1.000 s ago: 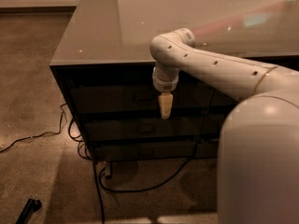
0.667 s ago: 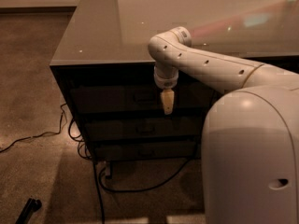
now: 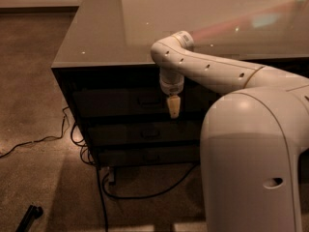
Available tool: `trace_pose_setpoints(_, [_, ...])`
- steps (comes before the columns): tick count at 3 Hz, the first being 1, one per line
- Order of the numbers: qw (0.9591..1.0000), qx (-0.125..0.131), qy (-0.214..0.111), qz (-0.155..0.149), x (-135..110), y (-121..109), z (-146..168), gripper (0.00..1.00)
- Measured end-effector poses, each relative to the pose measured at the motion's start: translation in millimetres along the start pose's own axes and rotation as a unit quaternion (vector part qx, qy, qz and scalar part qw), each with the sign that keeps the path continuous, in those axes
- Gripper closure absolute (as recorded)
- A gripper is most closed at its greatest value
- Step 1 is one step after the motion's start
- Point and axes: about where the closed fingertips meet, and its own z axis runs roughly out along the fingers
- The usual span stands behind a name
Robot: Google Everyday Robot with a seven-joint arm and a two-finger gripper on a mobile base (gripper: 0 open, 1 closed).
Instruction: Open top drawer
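Top drawer (image 3: 108, 102) shut, directly beneath the bench (image 3: 96, 37) top, small handle (image 3: 147, 100) centred on its front. Gripper (image 3: 173, 111) pointing down in front of that drawer, just right of the handle; degree of opening not discernible. Cable (image 3: 145, 196) on floor (image 3: 34, 105) below.

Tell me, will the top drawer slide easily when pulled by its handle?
Probably slides straight: the top drawer looks rigid and sits closed. Its small handle may slip. The gripper hangs beside that handle.
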Motion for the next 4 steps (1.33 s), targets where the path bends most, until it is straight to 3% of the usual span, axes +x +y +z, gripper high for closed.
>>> trace_pose_setpoints(2, [0.9990,-0.021,0.033,0.021,18,30,-1,0.64])
trace_pose_setpoints(3, [0.9990,-0.021,0.033,0.021,18,28,-10,0.88])
trace_pose_setpoints(4, [0.9990,-0.021,0.033,0.021,19,27,-18,1.00])
